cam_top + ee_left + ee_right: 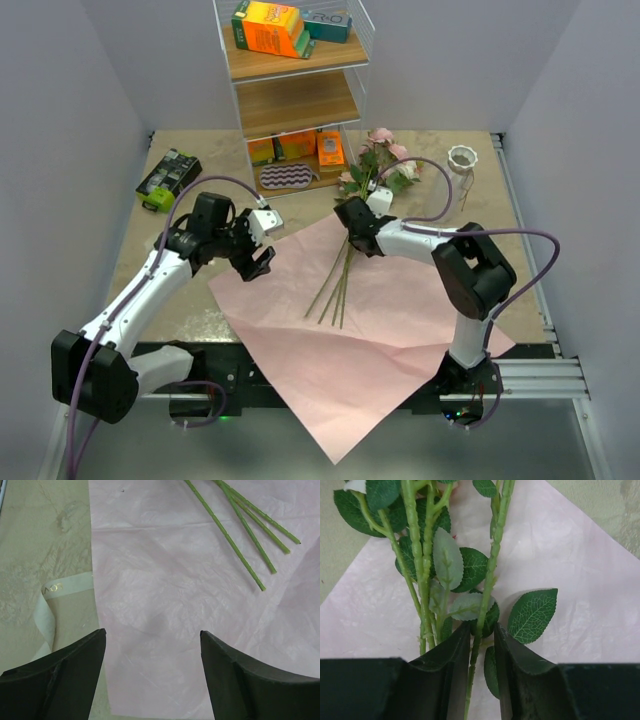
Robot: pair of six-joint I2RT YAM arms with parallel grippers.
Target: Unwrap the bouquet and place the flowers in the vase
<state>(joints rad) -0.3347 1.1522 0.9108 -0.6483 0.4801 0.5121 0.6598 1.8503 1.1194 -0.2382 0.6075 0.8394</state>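
Note:
The bouquet's pink sheet (340, 350) lies spread flat, overhanging the table's near edge. The flowers (385, 160) lie across its far corner, blooms toward the shelf, stems (335, 285) pointing at me. The white vase (462, 160) stands upright at the back right. My right gripper (350, 215) is low over the leafy stems. In the right wrist view its jaws (482, 630) stand narrowly apart around one green stem (490, 580), which touches the left finger with a gap on the right. My left gripper (262, 262) hovers open over the sheet's left edge (152, 640), holding nothing.
A cream ribbon (47, 610) lies on the table just left of the sheet. A wire-and-wood shelf (300, 100) with boxes stands at the back centre, a striped mat (288, 177) at its foot. A green and black item (167, 178) lies at the back left.

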